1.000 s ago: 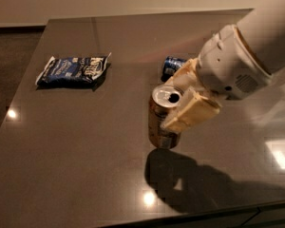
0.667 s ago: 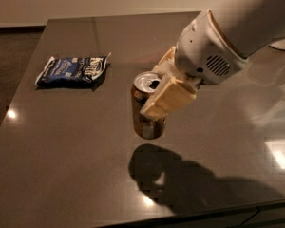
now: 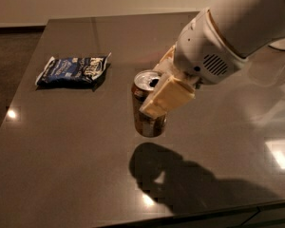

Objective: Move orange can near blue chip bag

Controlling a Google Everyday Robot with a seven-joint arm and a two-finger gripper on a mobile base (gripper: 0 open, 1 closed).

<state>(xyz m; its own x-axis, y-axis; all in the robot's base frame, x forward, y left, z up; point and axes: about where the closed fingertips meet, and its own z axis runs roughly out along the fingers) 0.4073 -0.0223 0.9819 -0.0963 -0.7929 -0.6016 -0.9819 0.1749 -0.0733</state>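
Observation:
The orange can (image 3: 143,109), orange-brown with a silver top, is held upright above the table, clear of its shadow. My gripper (image 3: 157,87) is shut on the can; one cream finger (image 3: 167,96) lies across its right front side, the other is behind it. The blue chip bag (image 3: 72,70), dark blue with white lettering, lies flat on the table to the left of the can, a short gap away. The white arm (image 3: 223,42) comes in from the upper right.
The dark grey table (image 3: 61,165) has its front edge at the bottom and its left edge beside the bag. The arm's shadow (image 3: 180,179) falls on the table in front of the can. Bright light reflections lie on the right side.
My gripper has carried the orange can to the left, toward the blue chip bag. The dark blue can seen earlier behind the arm is now hidden.

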